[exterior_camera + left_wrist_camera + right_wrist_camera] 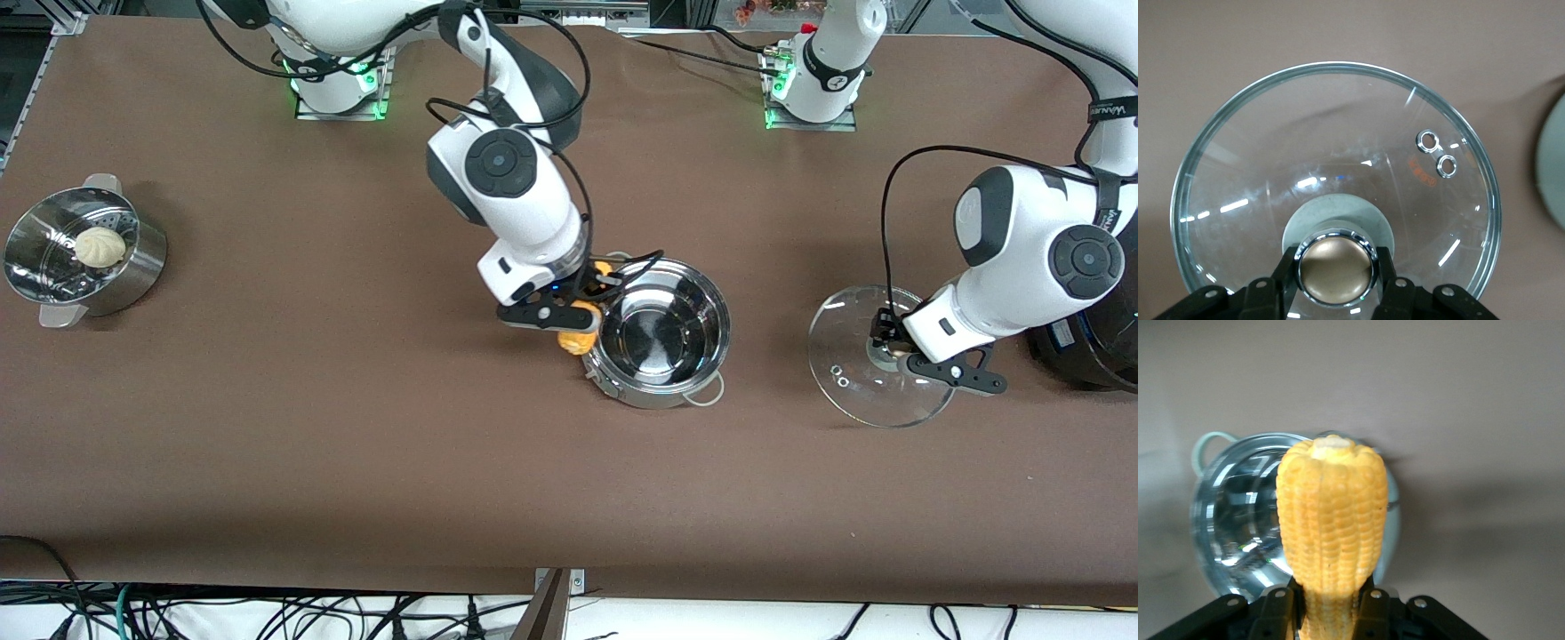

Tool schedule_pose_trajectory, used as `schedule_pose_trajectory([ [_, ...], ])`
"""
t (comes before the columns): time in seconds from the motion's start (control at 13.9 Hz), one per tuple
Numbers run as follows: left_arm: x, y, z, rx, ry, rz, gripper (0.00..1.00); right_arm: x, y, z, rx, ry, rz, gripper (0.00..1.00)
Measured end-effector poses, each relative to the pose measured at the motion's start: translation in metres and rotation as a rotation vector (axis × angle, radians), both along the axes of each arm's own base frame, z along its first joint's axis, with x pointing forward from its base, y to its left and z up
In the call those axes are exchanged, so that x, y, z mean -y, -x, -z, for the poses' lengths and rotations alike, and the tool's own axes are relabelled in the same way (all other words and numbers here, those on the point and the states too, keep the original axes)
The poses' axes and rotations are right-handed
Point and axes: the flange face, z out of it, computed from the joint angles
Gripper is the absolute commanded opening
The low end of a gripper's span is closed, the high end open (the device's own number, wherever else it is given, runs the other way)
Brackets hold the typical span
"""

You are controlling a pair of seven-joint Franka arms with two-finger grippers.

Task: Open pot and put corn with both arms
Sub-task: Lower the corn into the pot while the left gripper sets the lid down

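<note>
Steamer (133,267) with a pale bun (100,246) in it sits at the right arm's end of the surface, well apart from the work, not part of this.

My right claw (569,322) is clamped shut on the corn (580,338), gripping it low on the cob; in the right wrist view the corn (1333,527) stands up out of the right claw (1331,603) with the open pot (1238,527) below it. In the front view the cob hangs at the pot's rim on the side toward the right arm's end, not yet over the bowl. The pot (662,333) is mid-surface, lid off, nothing in it.

To do this step well: carry the cob over the pot's centre before letting go, tip it flatter so it lies across the base, lower it inside the rim, then release. It looks shorter than the pot is wide, but a drop at the rim could still bounce out.

My left claw (898,348) is closed on the lid's copper knob (1336,267), holding the glass lid (876,373) over the surface beside the pot, toward the left arm's end, next to the black cooker (1089,356). That arm is moving, carrying the lid; keep the lid (1338,167) clear of the pot.
</note>
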Motion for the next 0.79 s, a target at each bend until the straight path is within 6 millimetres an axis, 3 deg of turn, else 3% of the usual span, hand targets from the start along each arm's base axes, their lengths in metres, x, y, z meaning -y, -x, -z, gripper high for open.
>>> schedule_pose_trajectory([
  [0.36,-0.037,-0.001,0.065,0.067,0.027,0.054,0.00,-0.035,0.013,0.032,0.024,-0.043,-0.014,0.00],
  [0.79,-0.045,0.005,0.120,0.003,0.028,0.052,0.00,-0.055,0.022,0.059,0.038,-0.069,-0.030,0.00],
])
